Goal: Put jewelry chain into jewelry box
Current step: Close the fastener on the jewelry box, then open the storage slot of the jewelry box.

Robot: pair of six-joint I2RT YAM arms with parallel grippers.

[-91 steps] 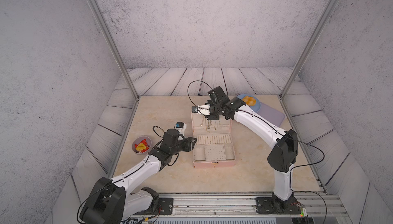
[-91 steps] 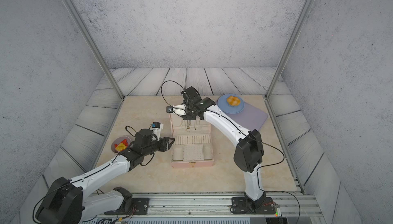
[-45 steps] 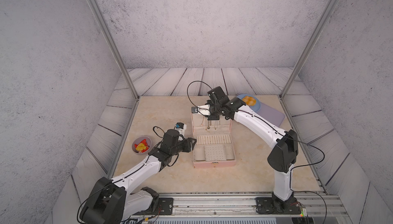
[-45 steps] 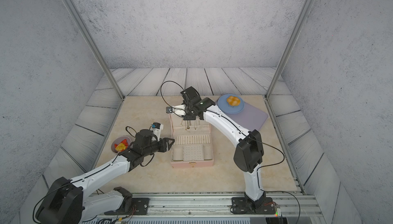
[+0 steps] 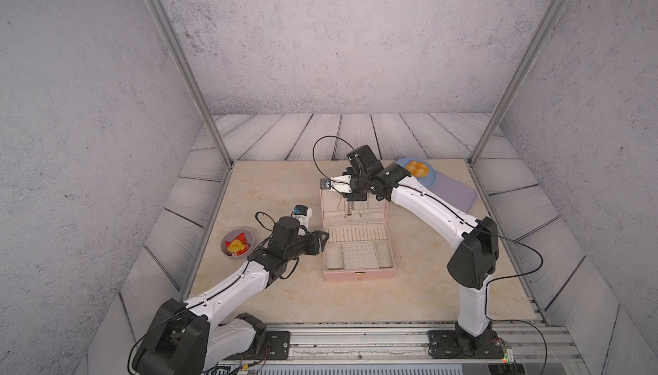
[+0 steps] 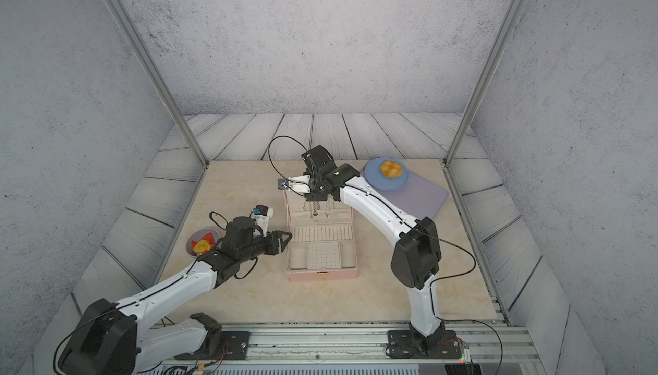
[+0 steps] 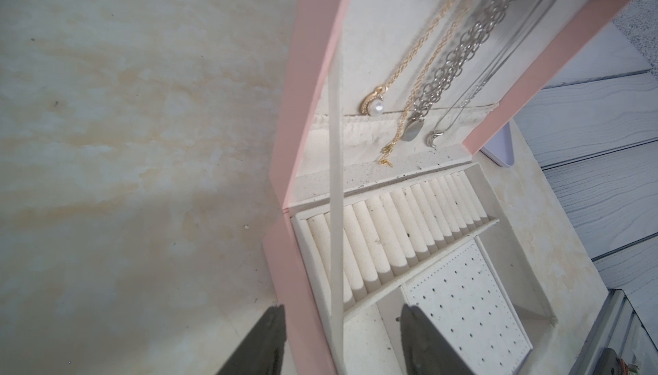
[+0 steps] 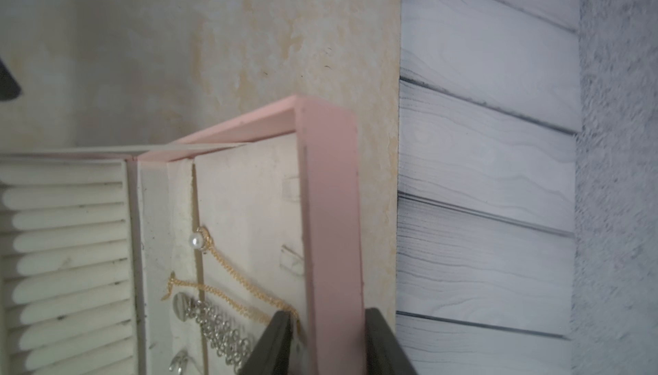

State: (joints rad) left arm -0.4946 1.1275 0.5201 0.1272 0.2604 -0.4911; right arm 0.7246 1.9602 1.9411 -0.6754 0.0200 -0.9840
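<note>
The pale pink jewelry box (image 5: 359, 274) (image 6: 320, 275) lies open with its lid upright. The thin gold jewelry chain (image 7: 402, 67) (image 8: 231, 270) hangs inside the lid, its pearl pendant low on the cream lining. My right gripper (image 5: 356, 197) (image 6: 315, 197) (image 8: 327, 314) is open at the lid's top rim (image 8: 331, 213). One finger is on each side, and the chain's upper end runs beside the inner fingertip (image 8: 281, 319). My left gripper (image 5: 322, 239) (image 6: 286, 239) (image 7: 341, 311) is open astride the base's left wall (image 7: 285, 266), clear of it.
A chunky silver chain (image 7: 463, 45) and a thin silver necklace (image 7: 436, 138) hang beside the gold one. A grey bowl (image 5: 238, 246) of snack packets sits left of the left arm. A blue plate (image 5: 429, 177) with a bun rests on a lilac mat (image 5: 455, 195) at the back right.
The right gripper's jaws have spread apart at the lid's top rim. Both arms stay where they were.
</note>
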